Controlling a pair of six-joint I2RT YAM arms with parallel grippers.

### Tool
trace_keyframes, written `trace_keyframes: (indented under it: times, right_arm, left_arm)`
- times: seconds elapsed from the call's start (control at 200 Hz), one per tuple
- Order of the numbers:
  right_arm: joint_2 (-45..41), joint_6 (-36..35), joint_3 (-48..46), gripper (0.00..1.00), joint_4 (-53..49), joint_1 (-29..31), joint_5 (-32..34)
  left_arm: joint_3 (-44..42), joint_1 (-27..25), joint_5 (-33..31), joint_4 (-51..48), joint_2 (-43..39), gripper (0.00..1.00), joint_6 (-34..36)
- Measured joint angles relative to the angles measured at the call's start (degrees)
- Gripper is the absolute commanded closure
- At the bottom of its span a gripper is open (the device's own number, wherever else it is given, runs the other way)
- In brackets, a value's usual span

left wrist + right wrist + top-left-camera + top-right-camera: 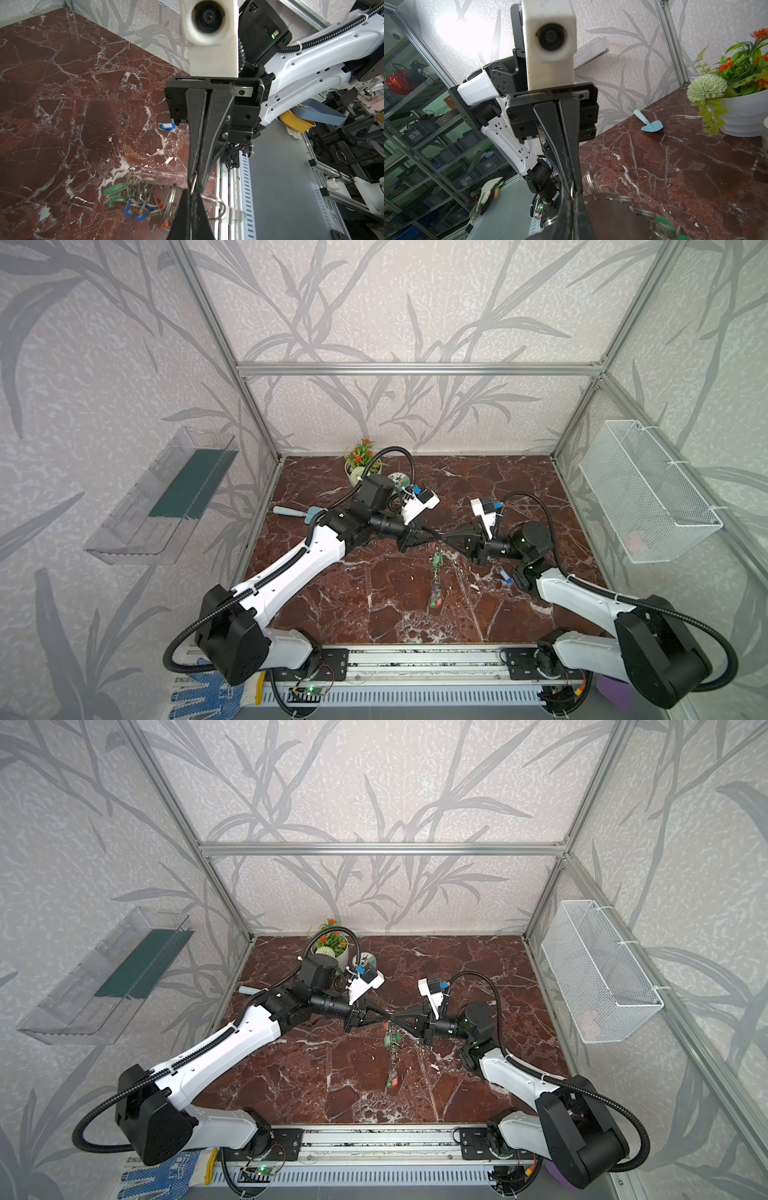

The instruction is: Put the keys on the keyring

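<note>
Left gripper (436, 535) and right gripper (444, 536) are hovering tip to tip above the red-brown marble tabletop (353, 601), both pinching tight the edge of the flat grey metal keyring (610, 218); green, red and blue plastic key tags (115, 188) are dangling from it; a loose blue plastic key tag (504, 575) is lying on the marble nearby.
</note>
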Motion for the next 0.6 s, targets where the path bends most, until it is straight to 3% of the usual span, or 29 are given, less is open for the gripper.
trace_keyframes:
  times: [0.225, 0.6]
  right_arm:
    - [0.6, 0.0, 0.0, 1.0, -0.9, 0.0, 0.4]
    - [0.6, 0.0, 0.0, 1.0, -3.2, -0.1, 0.9]
  left_arm:
    - [-4.2, 0.3, 0.8, 6.4, -0.8, 1.0, -5.5]
    - [-12.2, 0.5, 1.3, 19.8, -2.6, 0.91, -14.9]
